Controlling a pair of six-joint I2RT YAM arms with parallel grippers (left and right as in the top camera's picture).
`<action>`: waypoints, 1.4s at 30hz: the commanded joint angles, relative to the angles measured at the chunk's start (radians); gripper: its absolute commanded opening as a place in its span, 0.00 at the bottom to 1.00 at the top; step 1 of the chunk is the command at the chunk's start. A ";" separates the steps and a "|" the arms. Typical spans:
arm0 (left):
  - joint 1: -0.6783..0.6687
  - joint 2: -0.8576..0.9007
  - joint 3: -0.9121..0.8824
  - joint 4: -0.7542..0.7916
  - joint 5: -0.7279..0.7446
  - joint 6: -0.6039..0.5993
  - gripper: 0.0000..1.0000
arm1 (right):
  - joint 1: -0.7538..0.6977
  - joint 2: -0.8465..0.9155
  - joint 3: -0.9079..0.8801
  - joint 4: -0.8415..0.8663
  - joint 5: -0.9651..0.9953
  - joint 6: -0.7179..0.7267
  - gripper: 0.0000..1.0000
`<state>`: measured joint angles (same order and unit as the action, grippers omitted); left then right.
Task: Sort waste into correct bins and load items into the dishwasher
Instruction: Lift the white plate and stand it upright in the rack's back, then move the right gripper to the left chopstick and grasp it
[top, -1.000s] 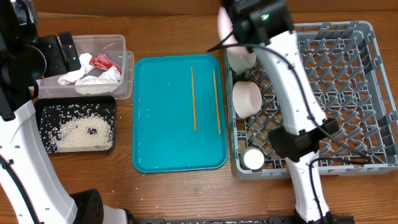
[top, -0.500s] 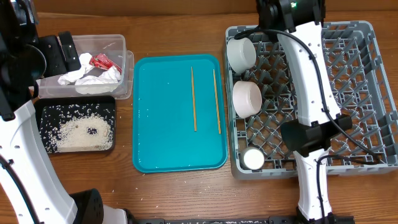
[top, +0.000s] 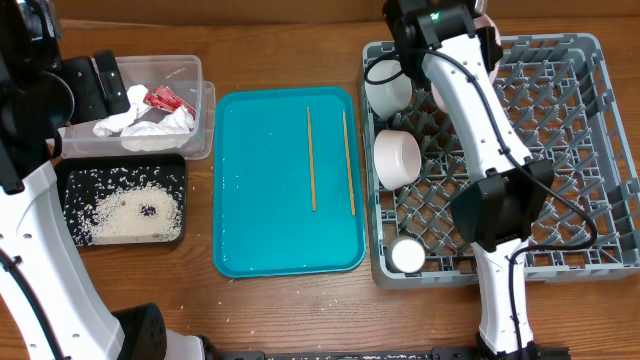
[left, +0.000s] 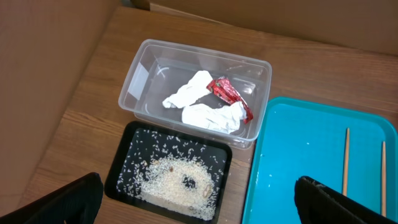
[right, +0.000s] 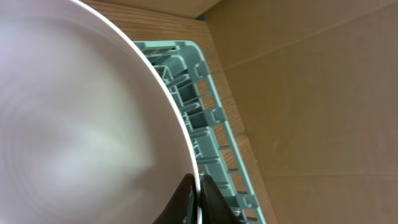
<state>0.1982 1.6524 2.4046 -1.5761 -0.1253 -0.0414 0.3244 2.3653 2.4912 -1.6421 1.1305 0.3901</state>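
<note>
A wooden table (top: 290, 310) is seen from above. The largest thing on it is a square grey dish rack (top: 575, 42) with lattice walls and upright pegs, at 3 o'clock. A flat teal tray (top: 270, 200) lies in the centre. A clear tub (top: 195, 65) sits at 10 o'clock, with a shallower black tray (top: 70, 175) touching its near side at 9 o'clock.

The white right arm (top: 480, 130) reaches from 6 o'clock up across the rack to the rack's 12 o'clock edge, near its middle. There the right gripper (right: 198, 200) has its fingers clamped on the rim of a round, pale plate (right: 74, 124). The plate is blurred and fills the left of the wrist view, so its tilt cannot be told.

Two greyish-white bowls stand in the rack's left column, one (top: 385, 92) at its 11 o'clock corner and one (top: 397, 157) just below it. Two thin wooden chopsticks (top: 311, 160) (top: 349, 165) lie apart on the teal tray, their long axes running from 12 to 6 o'clock. A small white cup (top: 406, 256) sits at the rack's 7 o'clock corner.

The left gripper (left: 199, 208) hangs high above the tub and the black tray, its fingers spread wide. A crumpled white napkin (left: 208, 117) and a red wrapper (left: 227, 93) lie in the tub. White rice (left: 174, 183) is scattered in the black tray.
</note>
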 joint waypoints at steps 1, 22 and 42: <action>0.004 0.005 0.006 0.002 -0.013 0.019 1.00 | 0.028 -0.010 -0.029 0.015 -0.011 0.029 0.04; 0.003 0.005 0.006 0.002 -0.012 0.019 1.00 | 0.053 -0.065 0.251 0.066 -0.953 -0.235 1.00; 0.003 0.005 0.006 0.002 -0.012 0.019 1.00 | 0.327 -0.050 -0.417 0.542 -1.168 0.116 0.64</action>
<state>0.1982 1.6524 2.4046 -1.5757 -0.1257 -0.0414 0.6621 2.3276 2.1529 -1.1538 -0.0597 0.4450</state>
